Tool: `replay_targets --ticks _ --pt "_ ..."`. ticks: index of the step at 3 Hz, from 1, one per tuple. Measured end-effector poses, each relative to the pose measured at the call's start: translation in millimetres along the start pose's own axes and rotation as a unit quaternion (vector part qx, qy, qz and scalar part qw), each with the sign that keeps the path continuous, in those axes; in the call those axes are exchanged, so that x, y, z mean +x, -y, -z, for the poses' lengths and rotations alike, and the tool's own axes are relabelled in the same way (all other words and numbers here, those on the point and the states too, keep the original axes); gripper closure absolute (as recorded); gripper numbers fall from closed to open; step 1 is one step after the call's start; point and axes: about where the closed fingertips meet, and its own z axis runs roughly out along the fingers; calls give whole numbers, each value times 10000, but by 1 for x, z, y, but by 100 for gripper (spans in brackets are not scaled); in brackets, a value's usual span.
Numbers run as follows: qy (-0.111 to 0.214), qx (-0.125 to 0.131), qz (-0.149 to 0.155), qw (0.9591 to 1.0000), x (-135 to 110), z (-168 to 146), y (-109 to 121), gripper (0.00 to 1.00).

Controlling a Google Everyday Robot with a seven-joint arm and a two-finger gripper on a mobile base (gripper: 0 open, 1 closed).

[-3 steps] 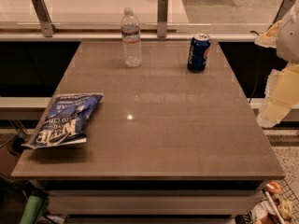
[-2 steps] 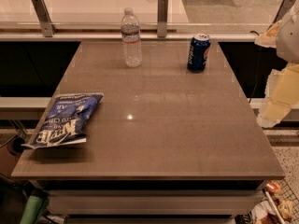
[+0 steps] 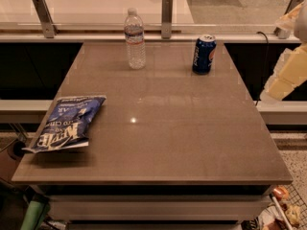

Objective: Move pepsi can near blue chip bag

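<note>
The pepsi can (image 3: 204, 54) stands upright at the far right of the brown table (image 3: 168, 128); it is dark blue with a silver top and a round logo. The blue chip bag (image 3: 66, 122) lies flat at the table's near left edge, with white lettering on it. My gripper (image 3: 283, 75) shows as cream-coloured parts at the right edge of the view. It is off the table's right side, well to the right of the can and touching nothing.
A clear plastic water bottle (image 3: 135, 39) stands upright at the far middle, left of the can. A ledge with metal posts (image 3: 167, 17) runs behind the table. Clutter lies on the floor at lower right (image 3: 283, 210).
</note>
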Motion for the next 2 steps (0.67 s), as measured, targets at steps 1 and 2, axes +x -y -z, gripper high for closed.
replay_targets --ticks 1,2 --pt "414 254 -433 9979 0 -8 29 0" --pt "719 469 -888 9923 6 -25 48 0"
